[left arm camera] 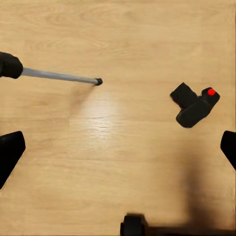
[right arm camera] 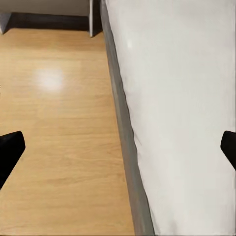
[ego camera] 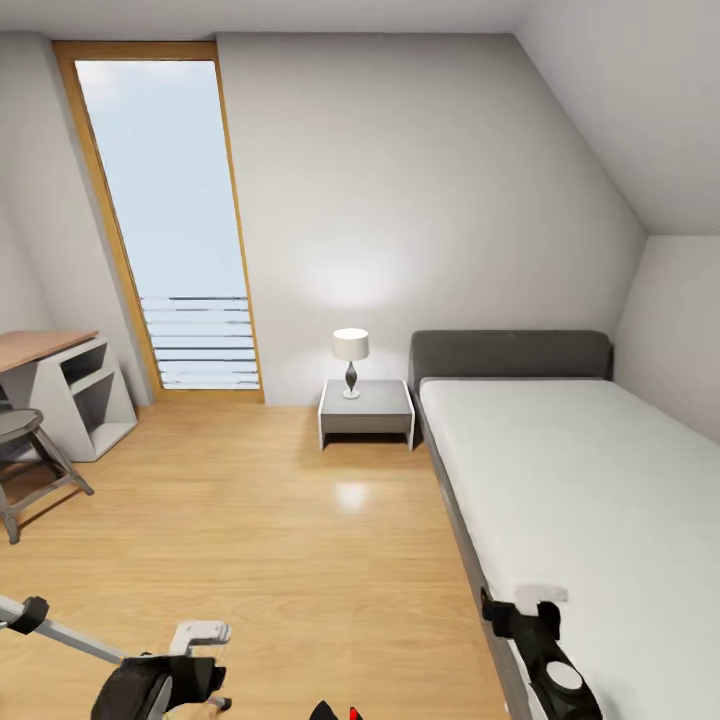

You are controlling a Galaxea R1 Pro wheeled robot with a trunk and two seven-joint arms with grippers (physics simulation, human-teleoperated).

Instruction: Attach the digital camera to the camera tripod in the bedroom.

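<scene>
Black and boxy, the small digital camera (left arm camera: 195, 104) with its round red button lies on the light wood floor (left arm camera: 118, 147) at the right of the left wrist view, apart from everything else. Its long axis runs diagonally, from lower left up to the red button at upper right; which end carries the lens cannot be told. One silver-grey metal leg of the camera tripod (left arm camera: 59, 76) crosses the upper left of that view, its black foot pointing toward the camera but well short of it. In the head view the same leg sits at lower left, beside the left gripper (ego camera: 205, 665). Both pincers stand wide and empty: the left gripper's dark fingertips (left arm camera: 10, 152) frame the floor, while the right gripper (right arm camera: 118, 147) hangs over the edge of the grey bed with its white mattress (right arm camera: 187, 123). The step in hand seems to be reaching for the camera; next, the left arm would need to shift across and centre on it
</scene>
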